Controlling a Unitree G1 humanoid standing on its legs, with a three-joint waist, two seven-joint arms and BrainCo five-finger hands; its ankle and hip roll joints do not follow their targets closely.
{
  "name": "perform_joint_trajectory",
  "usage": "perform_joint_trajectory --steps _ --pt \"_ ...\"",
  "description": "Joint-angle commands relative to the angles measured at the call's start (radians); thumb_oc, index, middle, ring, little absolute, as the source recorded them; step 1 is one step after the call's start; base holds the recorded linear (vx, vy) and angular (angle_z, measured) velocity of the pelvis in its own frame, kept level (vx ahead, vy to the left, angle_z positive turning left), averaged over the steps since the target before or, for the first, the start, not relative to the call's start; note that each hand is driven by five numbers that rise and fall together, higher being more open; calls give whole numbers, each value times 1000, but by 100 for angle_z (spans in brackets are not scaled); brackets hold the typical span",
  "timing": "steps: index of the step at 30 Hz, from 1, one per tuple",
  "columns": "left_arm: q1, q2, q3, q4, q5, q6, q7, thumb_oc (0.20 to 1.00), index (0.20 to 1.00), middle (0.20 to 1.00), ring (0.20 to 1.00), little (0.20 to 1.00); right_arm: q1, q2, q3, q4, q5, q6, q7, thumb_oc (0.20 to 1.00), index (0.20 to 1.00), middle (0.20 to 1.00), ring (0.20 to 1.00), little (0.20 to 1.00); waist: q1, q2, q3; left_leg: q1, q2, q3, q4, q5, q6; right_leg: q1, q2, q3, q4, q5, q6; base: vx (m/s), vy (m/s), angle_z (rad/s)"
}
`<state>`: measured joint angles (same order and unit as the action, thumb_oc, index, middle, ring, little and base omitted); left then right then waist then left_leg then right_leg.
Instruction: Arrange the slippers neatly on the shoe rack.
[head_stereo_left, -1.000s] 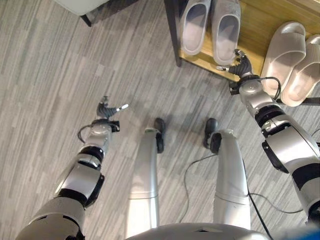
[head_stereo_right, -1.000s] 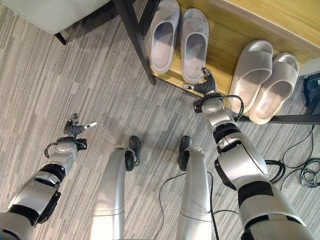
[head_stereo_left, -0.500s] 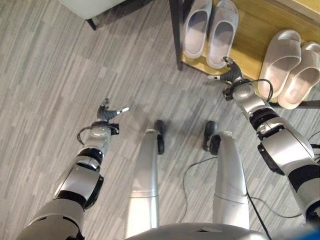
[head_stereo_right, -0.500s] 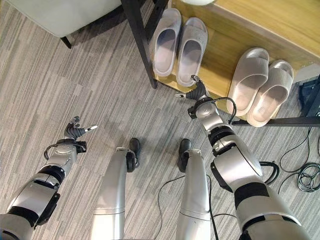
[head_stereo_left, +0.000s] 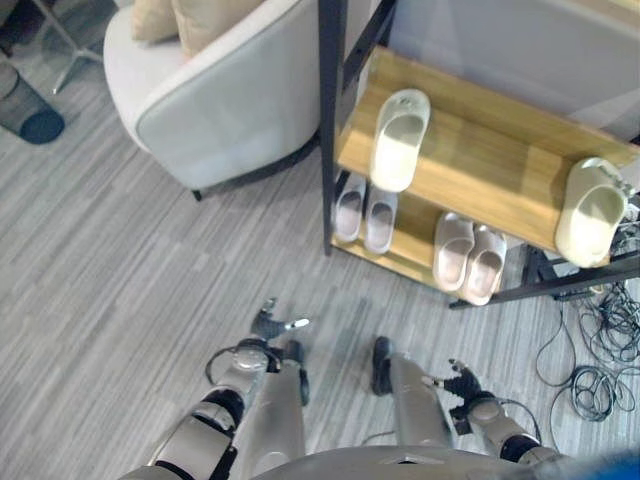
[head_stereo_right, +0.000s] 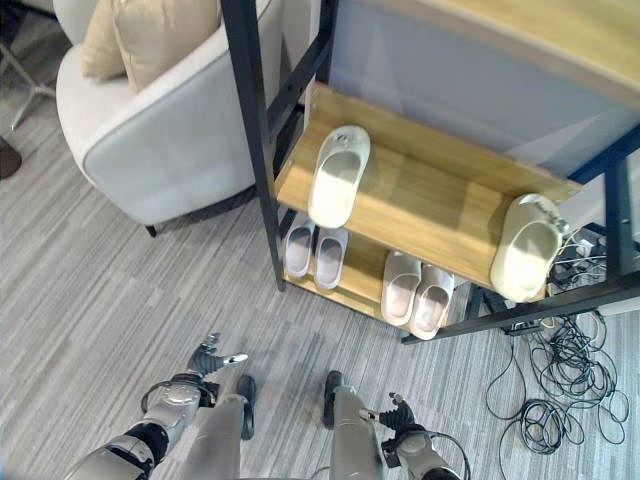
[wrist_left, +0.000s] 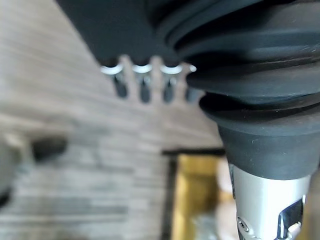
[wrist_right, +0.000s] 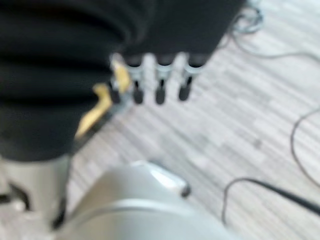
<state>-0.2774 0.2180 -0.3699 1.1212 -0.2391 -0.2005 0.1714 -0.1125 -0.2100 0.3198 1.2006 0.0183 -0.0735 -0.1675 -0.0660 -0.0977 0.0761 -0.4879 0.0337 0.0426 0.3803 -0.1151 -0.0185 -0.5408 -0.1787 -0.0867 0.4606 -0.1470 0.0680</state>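
The shoe rack (head_stereo_left: 480, 150) has three wooden shelves in a black frame. On its middle shelf a pale slipper (head_stereo_left: 399, 140) lies near the left end, and another pale slipper (head_stereo_left: 590, 212) sits at the right end, overhanging the front edge. A grey pair (head_stereo_left: 365, 208) and a beige pair (head_stereo_left: 470, 258) sit side by side on the lower shelf. My left hand (head_stereo_left: 270, 323) hangs low above the floor, open and holding nothing, its fingers (wrist_left: 143, 85) relaxed. My right hand (head_stereo_left: 462, 380) is also low, well short of the rack, open and holding nothing, its fingers (wrist_right: 159, 82) straight.
A white armchair (head_stereo_left: 220, 90) with tan cushions stands just left of the rack's black post (head_stereo_left: 328, 120). Loose cables (head_stereo_left: 600, 350) lie on the floor at the right. A dark round object (head_stereo_left: 30, 110) sits at the far left.
The camera has pulled far back, so more of the rack and an armchair have come into view. My right hand has left the grey slipper's heel on the lower shelf and moved back beside my legs.
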Motion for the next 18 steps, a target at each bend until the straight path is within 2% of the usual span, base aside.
perform_joint_trajectory --steps 1,6,9,10,11,15,16,18 --pt "-27 31 5 -38 80 -17 -32 1000 1000 1000 1000 1000 -84 -45 24 6 -86 -7 -2 1000 1000 1000 1000 1000 -2 38 81 89 14 -55 -48 -5 -37 139 -36 1 -131 86 65 140 -37 6" --pt "-11 18 -68 -136 133 -23 -96 1000 1000 1000 1000 1000 8 -51 19 46 -145 16 25 1000 1000 1000 1000 1000 -24 46 27 342 22 -20 -247 34 -48 357 -7 -18 -313 134 84 169 -62 -2" --pt "-15 50 -127 -360 66 -53 -156 1000 1000 1000 1000 1000 51 -55 19 52 -163 24 40 1000 1000 1000 1000 1000 -29 54 -7 438 30 -11 -334 50 -48 444 4 -21 -385 142 89 151 -73 -18" --pt "110 180 -133 -733 -60 -20 -271 1000 1000 1000 1000 1000 82 -59 -18 46 -155 27 47 1000 1000 1000 1000 1000 -4 66 -7 467 31 -15 -361 61 -45 480 3 -35 -409 145 90 105 -68 -10" --pt "260 200 -208 -738 -11 -96 -326 1000 1000 1000 1000 1000 59 -49 -27 77 -153 34 55 1000 1000 1000 1000 1000 13 71 -7 501 34 -20 -396 66 -44 511 9 -36 -437 146 91 58 -45 -12" --pt "265 201 -266 -779 -19 -65 -391 1000 1000 1000 1000 1000 76 -41 -34 91 -163 20 38 1000 1000 1000 1000 1000 16 76 -18 533 37 -10 -436 84 -46 540 12 -38 -476 157 95 28 -26 0" --pt "260 222 -309 -872 -6 -60 -417 1000 1000 1000 1000 1000 76 -35 -35 97 -156 25 31 1000 1000 1000 1000 1000 11 85 -29 550 36 -5 -461 92 -46 556 15 -37 -496 164 97 0 0 0" --pt "255 233 -330 -933 -22 -49 -445 1000 1000 1000 1000 1000 72 -36 -36 97 -150 28 27 1000 1000 1000 1000 1000 6 90 -33 554 36 -2 -467 92 -46 560 14 -33 -505 168 98 19 -4 -3"
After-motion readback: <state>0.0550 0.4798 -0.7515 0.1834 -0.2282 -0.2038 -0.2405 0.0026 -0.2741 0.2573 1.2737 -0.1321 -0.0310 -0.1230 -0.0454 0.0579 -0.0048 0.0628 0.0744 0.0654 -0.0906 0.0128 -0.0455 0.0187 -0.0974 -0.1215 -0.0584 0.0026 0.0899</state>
